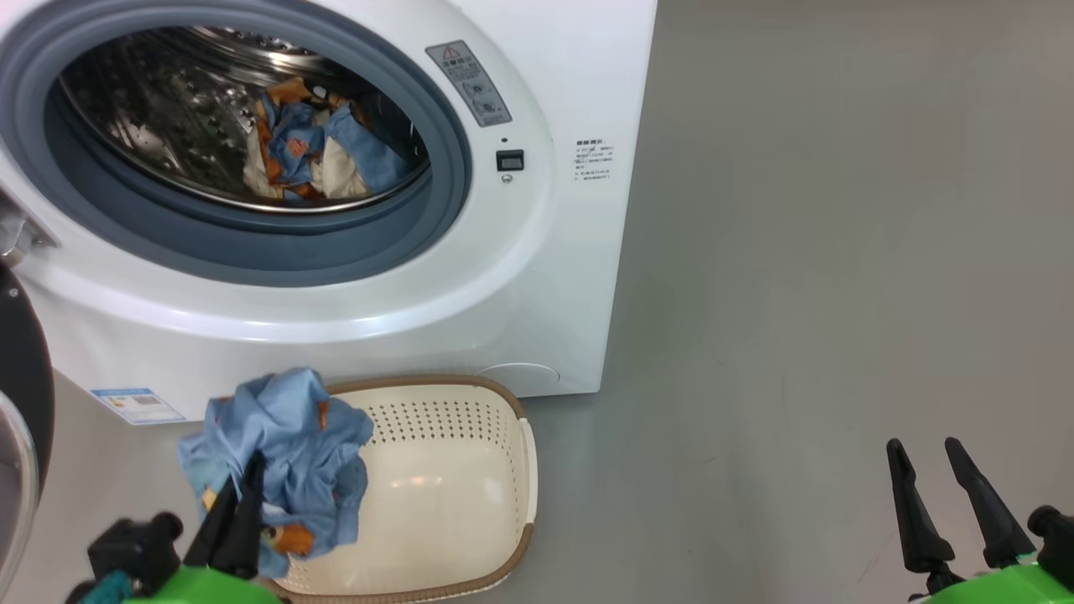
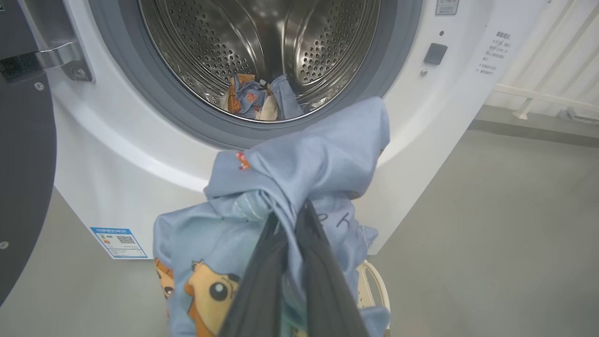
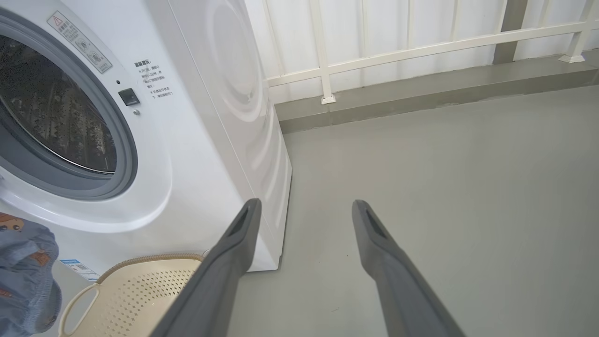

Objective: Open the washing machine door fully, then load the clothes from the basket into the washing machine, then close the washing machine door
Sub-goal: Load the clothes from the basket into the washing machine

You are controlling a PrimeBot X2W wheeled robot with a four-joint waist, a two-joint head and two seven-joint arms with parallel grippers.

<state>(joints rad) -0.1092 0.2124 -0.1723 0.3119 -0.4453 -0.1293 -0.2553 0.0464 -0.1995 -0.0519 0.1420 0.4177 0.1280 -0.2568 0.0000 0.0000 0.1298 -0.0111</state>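
left gripper (image 1: pixel 248 461): clamped on blue garment (image 1: pixel 289 428), above basket (image 1: pixel 527 470)
right gripper (image 1: pixel 923 443): fingers wide apart, empty
door (image 1: pixel 23 369): open
washer (image 1: pixel 537 277): clothes (image 1: pixel 315 151) inside

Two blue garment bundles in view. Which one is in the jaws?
The bundle hanging over the basket, pinched by the left gripper, jaws shut. The other bundle lies loose in the washing machine drum, with nothing touching it.

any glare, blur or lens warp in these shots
Head view: a pale glare patch on the basket floor. Left wrist view: the drum throws bright reflections; the left gripper, near the lens, looks soft. Right wrist view: wide-angle warp bows the washer's corner edge.
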